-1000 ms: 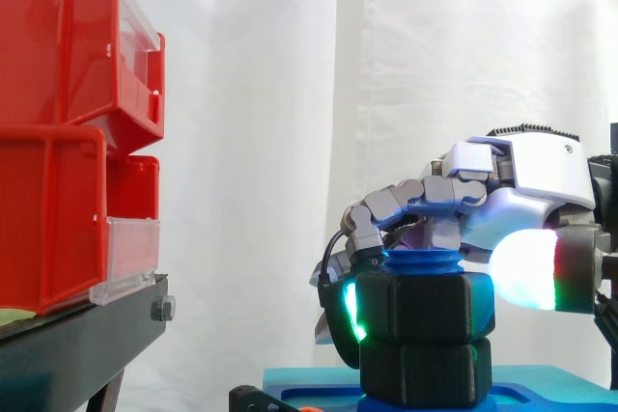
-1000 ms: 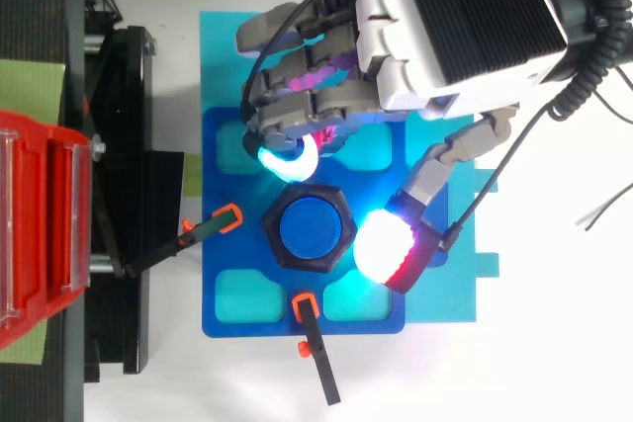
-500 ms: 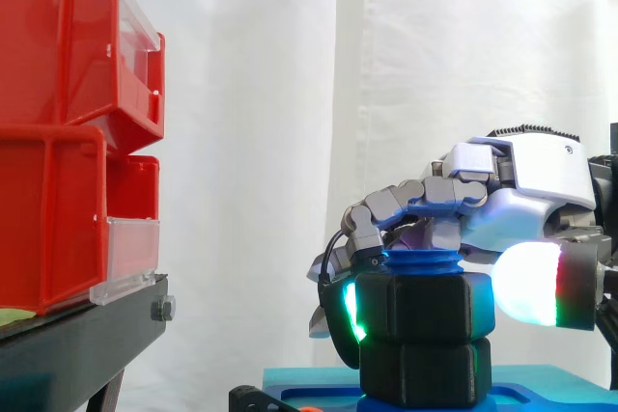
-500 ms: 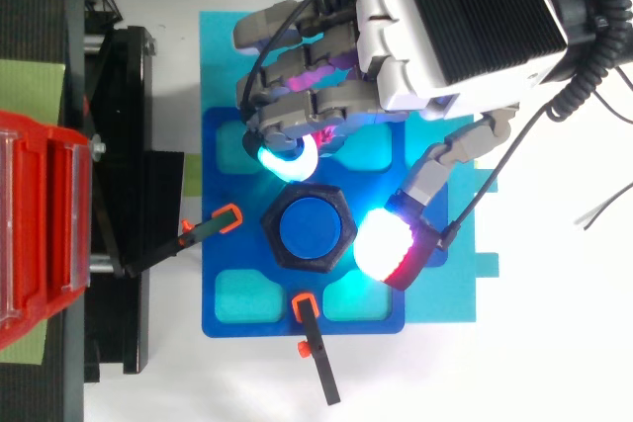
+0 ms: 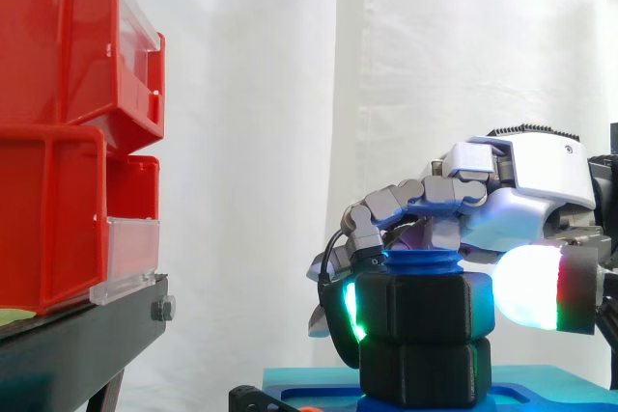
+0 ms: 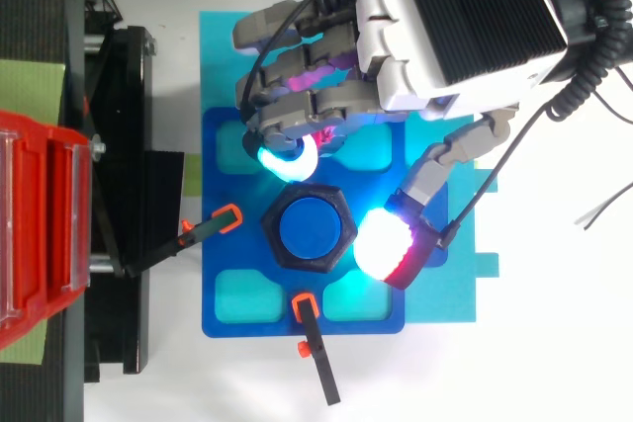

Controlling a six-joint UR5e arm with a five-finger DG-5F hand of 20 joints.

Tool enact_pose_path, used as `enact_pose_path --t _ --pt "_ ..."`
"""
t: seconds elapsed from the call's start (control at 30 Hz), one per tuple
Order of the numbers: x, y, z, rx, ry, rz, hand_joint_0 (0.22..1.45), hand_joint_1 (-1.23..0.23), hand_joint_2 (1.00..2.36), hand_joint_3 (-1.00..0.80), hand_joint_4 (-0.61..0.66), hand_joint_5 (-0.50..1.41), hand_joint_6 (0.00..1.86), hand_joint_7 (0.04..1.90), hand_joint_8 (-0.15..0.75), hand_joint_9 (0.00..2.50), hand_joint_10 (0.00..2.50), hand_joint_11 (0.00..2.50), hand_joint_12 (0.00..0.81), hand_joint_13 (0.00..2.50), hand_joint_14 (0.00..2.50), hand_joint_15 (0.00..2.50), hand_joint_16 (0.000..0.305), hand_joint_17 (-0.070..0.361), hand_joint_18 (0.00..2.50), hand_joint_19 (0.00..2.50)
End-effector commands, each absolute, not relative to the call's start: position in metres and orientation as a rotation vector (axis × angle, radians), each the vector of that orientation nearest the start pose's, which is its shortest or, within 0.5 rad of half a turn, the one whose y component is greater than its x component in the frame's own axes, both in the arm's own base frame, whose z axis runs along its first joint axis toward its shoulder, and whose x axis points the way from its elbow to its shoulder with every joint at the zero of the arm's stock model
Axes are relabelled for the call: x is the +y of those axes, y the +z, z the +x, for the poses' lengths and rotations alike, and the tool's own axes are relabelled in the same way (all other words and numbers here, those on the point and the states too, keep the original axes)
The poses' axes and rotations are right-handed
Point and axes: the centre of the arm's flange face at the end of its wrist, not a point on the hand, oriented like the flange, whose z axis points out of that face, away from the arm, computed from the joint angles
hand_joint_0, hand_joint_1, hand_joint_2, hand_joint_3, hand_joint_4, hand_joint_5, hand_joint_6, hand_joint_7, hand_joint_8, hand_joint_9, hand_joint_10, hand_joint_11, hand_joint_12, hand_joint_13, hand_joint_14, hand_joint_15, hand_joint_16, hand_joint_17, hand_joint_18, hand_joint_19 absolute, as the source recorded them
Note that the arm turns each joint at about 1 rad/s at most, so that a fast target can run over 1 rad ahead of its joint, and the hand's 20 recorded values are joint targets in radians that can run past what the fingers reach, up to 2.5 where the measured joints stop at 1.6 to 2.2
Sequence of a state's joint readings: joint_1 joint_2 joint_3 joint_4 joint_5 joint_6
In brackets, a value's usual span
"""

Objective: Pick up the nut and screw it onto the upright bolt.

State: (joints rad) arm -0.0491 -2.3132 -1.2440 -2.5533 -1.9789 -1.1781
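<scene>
Since nut already sits on bolt, w/ blue thread showing above it, pick-up looks done; hand is clamped on nut, curled fingers vs thumb. Left, prob.: more turns, then release.

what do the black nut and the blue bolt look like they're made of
Nut: likely matte black plastic, possibly printed; dull, chunky faces with no metallic shine.
Bolt: likely blue plastic; uniform colour, smooth flat top, thick rounded threads.
</scene>
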Motion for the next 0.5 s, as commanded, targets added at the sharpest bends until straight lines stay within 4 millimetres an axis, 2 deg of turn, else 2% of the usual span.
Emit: enact_pose_path --t 0.0,0.3,0.47 --pt "-0.1306 0.2348 0.7479 1.436 0.568 -0.03 0.46 -0.6 1.0 -0.5 0.1 0.08 0.5 1.3 0.216 1.46 0.0 0.06 0.211 0.71 0.0 0.0 0.021 0.048 0.39 0.0" --pt "-0.1306 0.2348 0.7479 1.436 0.568 -0.03 0.46 -0.59 1.0 -0.5 0.1 0.07 0.5 1.31 0.225 1.46 0.0 0.06 0.211 0.71 0.0 0.0 0.022 0.049 0.39 0.0" --pt "-0.1306 0.2348 0.7479 1.436 0.568 -0.03 0.44 -0.56 1.0 -0.5 0.13 0.05 0.5 1.26 0.232 1.42 0.0 0.07 0.227 0.7 0.0 0.0 0.024 0.055 0.36 0.0"
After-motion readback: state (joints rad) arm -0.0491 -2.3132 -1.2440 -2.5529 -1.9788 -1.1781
